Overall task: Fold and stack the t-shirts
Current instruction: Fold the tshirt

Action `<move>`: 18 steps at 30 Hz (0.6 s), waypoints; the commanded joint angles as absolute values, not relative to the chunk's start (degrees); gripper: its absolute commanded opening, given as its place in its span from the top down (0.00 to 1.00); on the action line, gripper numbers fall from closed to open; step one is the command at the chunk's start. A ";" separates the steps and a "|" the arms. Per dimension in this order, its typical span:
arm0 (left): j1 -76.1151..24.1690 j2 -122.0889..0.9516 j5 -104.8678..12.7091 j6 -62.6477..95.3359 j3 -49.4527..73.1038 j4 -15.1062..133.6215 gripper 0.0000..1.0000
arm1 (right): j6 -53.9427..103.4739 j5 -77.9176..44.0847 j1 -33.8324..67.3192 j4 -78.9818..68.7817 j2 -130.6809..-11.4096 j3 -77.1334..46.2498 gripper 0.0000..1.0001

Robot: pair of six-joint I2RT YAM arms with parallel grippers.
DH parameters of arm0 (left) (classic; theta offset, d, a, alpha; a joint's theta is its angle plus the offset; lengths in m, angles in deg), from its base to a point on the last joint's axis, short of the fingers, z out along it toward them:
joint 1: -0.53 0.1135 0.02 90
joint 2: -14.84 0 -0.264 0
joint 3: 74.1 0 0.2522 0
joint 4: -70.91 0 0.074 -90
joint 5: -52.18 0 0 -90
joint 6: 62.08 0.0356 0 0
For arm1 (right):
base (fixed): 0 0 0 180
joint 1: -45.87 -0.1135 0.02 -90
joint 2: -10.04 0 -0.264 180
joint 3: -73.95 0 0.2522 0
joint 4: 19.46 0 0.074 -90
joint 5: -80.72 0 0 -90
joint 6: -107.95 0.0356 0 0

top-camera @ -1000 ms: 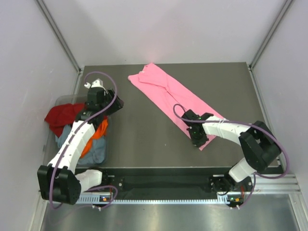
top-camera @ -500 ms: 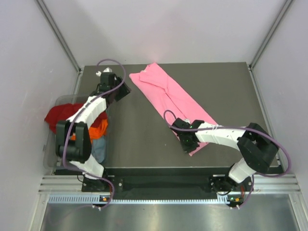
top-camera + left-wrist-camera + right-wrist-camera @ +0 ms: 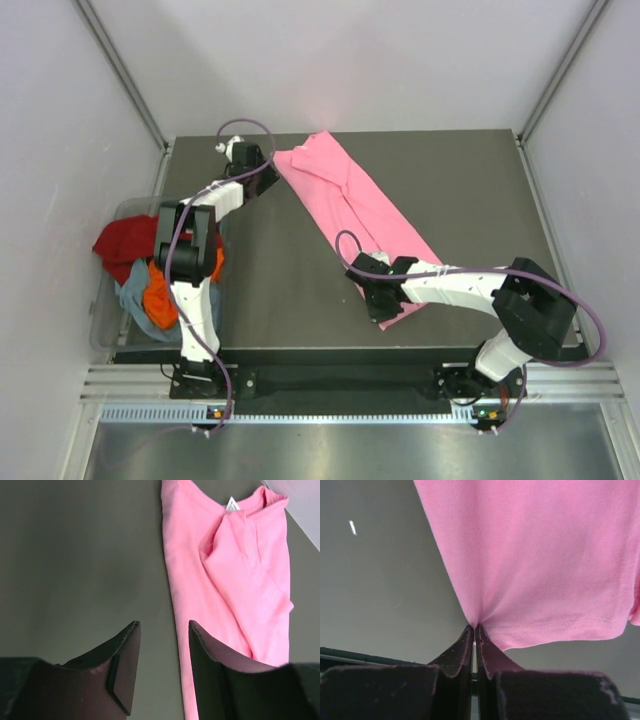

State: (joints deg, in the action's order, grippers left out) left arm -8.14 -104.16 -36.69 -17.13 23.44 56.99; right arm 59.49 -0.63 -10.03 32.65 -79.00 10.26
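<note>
The bright pink t-shirt point(image 3: 360, 212) lies folded into a long strip, running diagonally from the far middle of the table to the near right. Its white neck label point(image 3: 232, 504) shows at the far end. My left gripper point(image 3: 262, 166) hovers open beside the shirt's far left edge point(image 3: 175, 605), and nothing sits between its fingers point(image 3: 125, 665). My right gripper point(image 3: 473, 627) is shut on the near hem corner of the pink shirt point(image 3: 535, 555), which bunches at the fingertips. In the top view that gripper point(image 3: 374, 302) is near the front of the table.
A clear bin point(image 3: 103, 335) off the table's left side holds a dark red shirt point(image 3: 120, 242), an orange one point(image 3: 160, 302) and a grey-blue one point(image 3: 135, 290). The dark table point(image 3: 280, 260) ends just in front of the right gripper. White walls close in the sides and back.
The left arm swung from over the bin out to the pink shirt's far end, its jaws narrowing. The right gripper pulled the near hem corner to the left and nearer.
</note>
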 commanded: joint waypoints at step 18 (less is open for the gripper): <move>-7.91 -122.53 -34.22 -19.36 41.25 64.54 0.72 | 63.39 -3.03 -11.52 30.16 -79.70 7.11 1.00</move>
State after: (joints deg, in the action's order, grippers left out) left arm -8.14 -120.84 -35.93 -20.04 38.35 63.18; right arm 62.07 -1.88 -10.27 31.14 -79.35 9.41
